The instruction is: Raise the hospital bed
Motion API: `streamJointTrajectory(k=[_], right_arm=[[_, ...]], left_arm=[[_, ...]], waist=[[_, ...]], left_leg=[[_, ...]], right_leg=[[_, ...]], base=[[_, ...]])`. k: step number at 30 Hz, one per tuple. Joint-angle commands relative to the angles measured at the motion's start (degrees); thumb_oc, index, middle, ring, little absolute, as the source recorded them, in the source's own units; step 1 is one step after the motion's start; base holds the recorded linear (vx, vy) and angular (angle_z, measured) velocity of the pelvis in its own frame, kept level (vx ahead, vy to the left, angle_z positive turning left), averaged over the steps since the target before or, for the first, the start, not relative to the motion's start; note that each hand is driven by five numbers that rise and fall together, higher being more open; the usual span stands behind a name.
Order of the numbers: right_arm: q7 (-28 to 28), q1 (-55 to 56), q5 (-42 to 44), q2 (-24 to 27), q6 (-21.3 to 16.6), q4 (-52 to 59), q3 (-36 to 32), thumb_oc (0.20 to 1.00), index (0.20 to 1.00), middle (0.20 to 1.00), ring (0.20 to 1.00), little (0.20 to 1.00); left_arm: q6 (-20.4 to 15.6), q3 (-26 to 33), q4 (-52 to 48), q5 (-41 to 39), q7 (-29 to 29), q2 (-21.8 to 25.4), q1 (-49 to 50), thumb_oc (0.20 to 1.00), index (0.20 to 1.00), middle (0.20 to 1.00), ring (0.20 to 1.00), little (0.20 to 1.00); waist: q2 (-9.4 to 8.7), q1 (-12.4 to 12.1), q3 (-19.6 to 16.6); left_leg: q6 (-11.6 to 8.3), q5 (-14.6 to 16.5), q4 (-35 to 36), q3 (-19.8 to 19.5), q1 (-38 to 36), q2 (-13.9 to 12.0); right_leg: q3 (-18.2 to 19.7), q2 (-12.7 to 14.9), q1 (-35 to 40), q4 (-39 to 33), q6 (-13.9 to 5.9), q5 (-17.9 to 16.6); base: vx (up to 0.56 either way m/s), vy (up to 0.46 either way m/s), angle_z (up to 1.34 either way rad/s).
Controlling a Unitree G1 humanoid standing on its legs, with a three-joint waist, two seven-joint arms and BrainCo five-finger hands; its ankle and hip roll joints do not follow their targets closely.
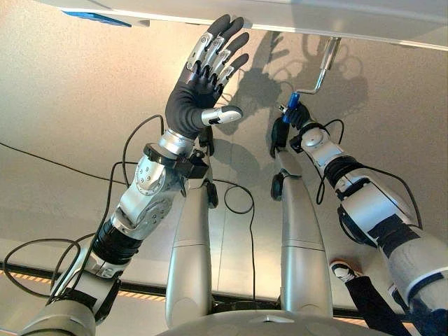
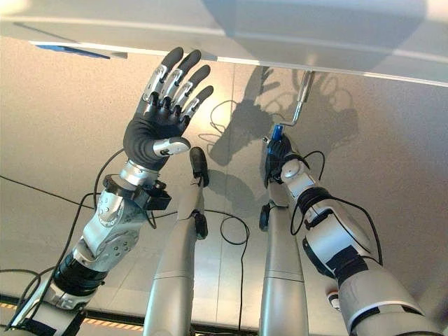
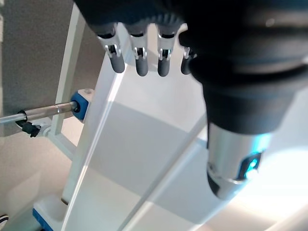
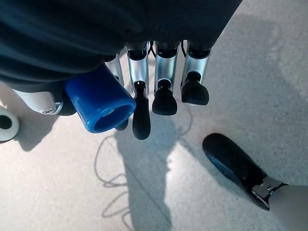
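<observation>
The white hospital bed frame [image 1: 329,21] runs along the far edge of the eye views. A silver crank arm [image 1: 326,64] hangs from it and ends in a blue grip [image 1: 290,108]. My right hand [image 1: 299,120] is shut on that grip; in the right wrist view the blue grip [image 4: 98,100] sticks out of the fist under the curled fingers [image 4: 164,98]. My left hand [image 1: 204,75] is open, fingers spread, raised just short of the bed's edge and touching nothing. In the left wrist view, the straight fingers [image 3: 140,60] point at the white bed panel [image 3: 139,144].
A silver shaft [image 3: 43,112] enters a blue bushing [image 3: 80,104] on the bed frame. A blue piece [image 1: 105,19] sits under the bed's edge at far left. A person's shoe [image 1: 342,269] stands on the floor by my right arm.
</observation>
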State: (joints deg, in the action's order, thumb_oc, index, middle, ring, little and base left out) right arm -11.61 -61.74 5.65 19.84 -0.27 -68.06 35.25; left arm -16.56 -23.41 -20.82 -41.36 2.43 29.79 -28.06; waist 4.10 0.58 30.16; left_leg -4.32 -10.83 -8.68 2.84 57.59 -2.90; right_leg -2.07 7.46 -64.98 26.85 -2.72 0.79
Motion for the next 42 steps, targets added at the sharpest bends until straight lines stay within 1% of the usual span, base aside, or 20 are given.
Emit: streamJointTrajectory(k=[1, 2, 3, 4, 6, 7, 9, 10, 12, 13, 14, 15, 17, 20, 22, 24, 25, 27, 31, 42], right_arm=[[6.67, 3.91, -6.63, -15.99, -3.40, 7.93, 9.28, 0.200, 0.200, 0.200, 0.200, 0.200], [7.19, 4.43, -5.20, -16.09, -4.30, 11.01, 9.76, 0.200, 0.200, 0.200, 0.200, 0.200], [7.97, 5.64, -1.75, -14.89, -5.61, 19.30, 10.23, 0.200, 0.200, 0.200, 0.200, 0.200], [7.97, 5.65, -1.75, -14.88, -5.60, 19.31, 10.23, 0.200, 0.200, 0.200, 0.200, 0.200], [8.78, 7.53, 3.27, -12.95, -7.55, 26.66, 10.18, 0.200, 0.200, 0.200, 0.200, 0.200], [9.13, 8.75, 7.31, -10.54, -9.15, 32.39, 9.56, 0.200, 0.200, 0.200, 0.200, 0.200], [9.13, 9.60, 9.27, -9.01, -9.98, 35.93, 9.26, 0.200, 0.200, 0.200, 0.200, 0.200], [10.07, 11.94, 13.87, -5.53, -11.43, 42.85, 8.09, 0.200, 0.200, 0.200, 0.200, 0.200], [10.48, 13.24, 15.72, -4.13, -12.08, 45.22, 7.66, 0.200, 0.200, 0.200, 0.200, 0.200], [11.49, 16.26, 21.07, 0.13, -13.75, 53.44, 5.86, 0.200, 0.200, 0.200, 0.200, 0.200], [11.50, 16.36, 21.09, 0.23, -13.69, 53.57, 5.81, 0.200, 0.200, 0.200, 0.200, 0.200], [12.71, 19.79, 24.33, 3.55, -15.00, 60.19, 4.30, 0.200, 0.200, 0.200, 0.200, 0.200], [13.56, 23.18, 28.16, 5.83, -16.56, 65.74, 1.59, 0.200, 0.200, 0.200, 0.200, 0.200], [14.22, 26.59, 29.96, 8.11, -17.28, 69.80, -1.03, 0.200, 0.200, 0.200, 0.200, 0.200], [14.83, 31.28, 32.48, 11.06, -18.66, 74.34, -6.22, 0.200, 0.200, 0.200, 0.200, 0.200], [14.86, 32.71, 32.86, 12.35, -19.10, 75.79, -7.94, 0.200, 0.200, 0.200, 0.200, 0.200], [14.71, 34.88, 33.77, 13.85, -19.97, 77.58, -11.58, 0.200, 0.200, 0.200, 0.200, 0.200], [14.26, 35.90, 34.15, 14.05, -20.42, 78.22, -13.32, 0.200, 0.200, 0.200, 0.200, 0.200], [12.66, 40.50, 35.51, 13.33, -22.62, 79.89, -21.99, 0.200, 0.200, 0.200, 0.200, 0.200], [7.65, 43.32, 35.73, 9.51, -25.88, 77.19, -34.45, 0.200, 0.200, 0.200, 0.200, 0.200]], left_arm=[[-1.83, 0.79, -5.07, 2.11, -0.31, 0.15, 1.20, 1.000, 1.000, 1.000, 1.000, 1.000], [-1.98, 0.75, -4.95, 2.42, -0.56, 0.23, 1.34, 1.000, 1.000, 1.000, 1.000, 1.000], [-2.50, 0.99, -5.03, 2.54, -0.79, 0.83, 1.84, 1.000, 1.000, 1.000, 1.000, 1.000], [-2.50, 0.99, -5.03, 2.54, -0.79, 0.83, 1.84, 1.000, 1.000, 1.000, 1.000, 1.000], [-2.88, 0.92, -5.11, 2.33, -1.09, 1.48, 2.37, 1.000, 1.000, 1.000, 1.000, 1.000], [-3.39, 0.60, -5.14, 2.10, -1.44, 2.56, 2.43, 1.000, 1.000, 1.000, 1.000, 1.000], [-3.71, 0.28, -5.07, 1.80, -1.72, 3.04, 2.50, 1.000, 1.000, 1.000, 1.000, 1.000], [-3.92, -0.10, -4.94, 1.24, -2.36, 3.88, 2.92, 1.000, 1.000, 1.000, 1.000, 1.000], [-3.97, -0.52, -4.72, 1.02, -2.65, 4.14, 2.94, 1.000, 1.000, 1.000, 1.000, 1.000], [-4.25, -0.95, -4.47, 1.27, -2.89, 4.84, 2.84, 1.000, 1.000, 1.000, 1.000, 1.000], [-4.25, -1.02, -4.46, 1.27, -2.90, 4.79, 2.82, 1.000, 1.000, 1.000, 1.000, 1.000], [-4.43, -1.36, -4.57, 1.21, -3.56, 5.57, 3.38, 1.000, 1.000, 1.000, 1.000, 1.000], [-4.63, -1.67, -4.75, 1.57, -3.98, 6.82, 3.89, 1.000, 1.000, 1.000, 1.000, 1.000], [-4.74, -0.92, -5.20, 1.87, -4.51, 8.58, 4.80, 1.000, 1.000, 1.000, 1.000, 1.000], [-4.91, 0.90, -6.06, 1.20, -5.62, 10.49, 6.86, 1.000, 1.000, 1.000, 1.000, 1.000], [-4.95, 1.49, -6.33, 1.06, -5.97, 11.00, 7.66, 1.000, 1.000, 1.000, 1.000, 1.000], [-5.06, 2.94, -6.76, 0.72, -6.58, 12.10, 8.96, 1.000, 1.000, 1.000, 1.000, 1.000], [-5.10, 3.43, -6.99, 0.53, -6.72, 12.21, 9.47, 1.000, 1.000, 1.000, 1.000, 1.000], [-5.10, 6.43, -7.95, -0.74, -7.61, 11.54, 11.80, 1.000, 1.000, 1.000, 1.000, 1.000], [-4.31, 10.74, -9.29, -1.96, -8.86, 8.86, 13.34, 1.000, 1.000, 1.000, 1.000, 1.000]], waist=[[3.52, -0.66, -0.36], [3.42, -0.64, -0.36], [3.06, -0.34, -0.36], [3.06, -0.34, -0.36], [2.49, 0.10, -0.36], [2.09, 0.49, -0.36], [1.89, 0.66, -0.36], [1.23, 1.31, -0.36], [1.05, 1.56, -0.36], [0.45, 2.25, -0.36], [0.50, 2.20, -0.36], [-0.08, 2.96, -0.36], [-0.47, 3.53, -0.36], [-0.73, 3.87, -0.36], [-0.94, 4.46, -0.36], [-1.03, 4.64, -0.36], [-1.18, 4.93, -0.36], [-1.29, 5.02, -0.36], [-1.71, 5.51, -0.36], [-2.42, 5.96, -0.36]], left_leg=[[1.62, 8.84, -8.22, 1.72, -0.25, 3.30], [1.59, 8.74, -7.98, 1.69, -0.57, 3.30], [1.51, 8.65, -7.85, 1.85, -1.01, 3.21], [1.51, 8.65, -7.84, 1.85, -1.01, 3.21], [1.47, 8.57, -7.78, 2.03, -1.51, 3.11], [1.40, 8.51, -7.45, 2.17, -2.23, 3.11], [1.37, 8.46, -7.29, 2.27, -2.51, 3.09], [1.31, 8.28, -6.69, 2.48, -3.29, 3.02], [1.29, 8.23, -6.55, 2.63, -3.59, 2.99], [1.14, 8.20, -6.43, 2.88, -4.40, 2.74], [1.14, 8.20, -6.40, 2.88, -4.45, 2.74], [1.12, 8.30, -6.66, 2.87, -4.85, 2.61], [1.11, 8.40, -6.61, 2.88, -5.68, 2.51], [1.09, 8.42, -6.60, 2.74, -6.24, 2.44], [1.13, 8.43, -6.47, 2.67, -6.89, 2.38], [1.16, 8.47, -6.53, 2.68, -6.97, 2.35], [1.22, 8.58, -6.57, 2.68, -7.11, 2.31], [1.23, 8.59, -6.59, 2.63, -7.11, 2.29], [1.13, 8.55, -6.01, 2.57, -7.52, 2.17], [0.93, 8.84, -5.55, 2.18, -8.21, 2.14]], right_leg=[[-0.63, 0.46, 4.10, -9.36, -5.45, -5.13], [-0.61, 0.43, 4.34, -9.47, -5.48, -5.19], [-0.60, 0.48, 4.66, -9.60, -5.52, -5.38], [-0.60, 0.48, 4.66, -9.61, -5.52, -5.38], [-0.50, 0.53, 5.30, -9.90, -5.59, -5.53], [-0.54, 0.51, 5.97, -10.26, -5.68, -5.69], [-0.48, 0.54, 6.28, -10.55, -5.75, -5.86], [-0.34, 0.48, 6.99, -11.32, -5.95, -6.20], [-0.30, 0.40, 7.23, -11.44, -5.99, -6.32], [-0.25, 0.40, 8.14, -11.80, -6.08, -6.36], [-0.25, 0.39, 8.19, -11.83, -6.09, -6.36], [-0.10, 0.22, 8.73, -11.84, -6.11, -6.40], [0.00, 0.11, 9.54, -12.06, -6.15, -6.39], [0.05, 0.05, 10.22, -12.18, -6.18, -6.34], [0.05, 0.11, 10.93, -12.31, -6.18, -6.30], [0.07, 0.11, 10.96, -12.24, -6.16, -6.27], [0.09, 0.03, 11.15, -12.33, -6.11, -6.23], [0.16, -0.03, 11.21, -12.34, -6.11, -6.21], [0.03, -0.16, 11.52, -12.59, -6.12, -6.12], [-0.01, -0.47, 12.27, -12.94, -6.23, -5.74]], base=[[0.00, 0.000, 0.00], [0.00, 0.000, 0.00], [0.00, 0.000, 0.00], [0.00, 0.000, 0.00], [0.00, 0.000, 0.00], [0.00, 0.000, 0.00], [0.00, 0.000, 0.00], [0.00, 0.000, 0.00], [0.00, 0.000, 0.00], [0.00, 0.000, 0.00], [0.00, -0.048, 0.02], [0.00, -0.031, 0.04], [0.00, -0.033, 0.04], [0.00, 0.000, 0.00], [0.00, -0.019, -0.01], [0.00, 0.000, 0.00], [0.00, -0.033, 0.06], [-0.01, -0.024, 0.06], [-0.01, -0.034, 0.02], [0.00, -0.013, 0.00]])
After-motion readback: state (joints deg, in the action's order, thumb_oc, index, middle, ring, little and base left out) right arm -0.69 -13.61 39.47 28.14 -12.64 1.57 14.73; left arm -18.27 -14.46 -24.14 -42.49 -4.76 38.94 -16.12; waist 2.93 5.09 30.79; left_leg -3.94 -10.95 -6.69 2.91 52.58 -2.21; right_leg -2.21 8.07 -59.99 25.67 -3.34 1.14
